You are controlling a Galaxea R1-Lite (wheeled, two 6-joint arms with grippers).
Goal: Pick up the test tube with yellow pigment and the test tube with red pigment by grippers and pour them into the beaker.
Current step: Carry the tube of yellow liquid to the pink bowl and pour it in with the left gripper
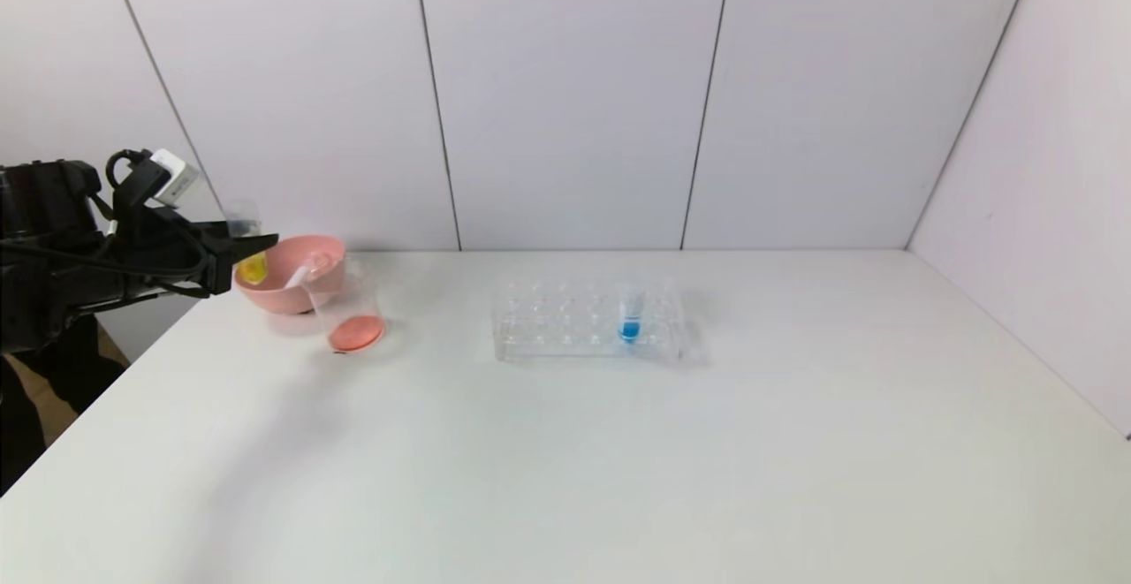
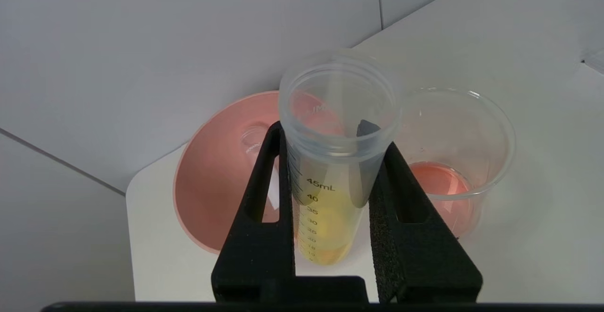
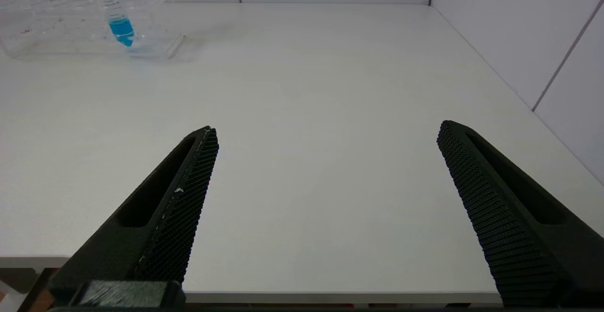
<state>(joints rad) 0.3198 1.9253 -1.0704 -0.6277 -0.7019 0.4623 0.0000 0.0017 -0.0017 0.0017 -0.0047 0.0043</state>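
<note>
One hand (image 2: 330,137) — yellow tube (image 2: 330,198) clamped.

Head camera looks down across the white table (image 1: 618,460); both wrist cameras peer close along their fingers (the tube rack (image 1: 588,323) appears in two views).

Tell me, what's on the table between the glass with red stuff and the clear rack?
Nothing. In the head view, the white table is bare between the beaker and the clear rack.
</note>
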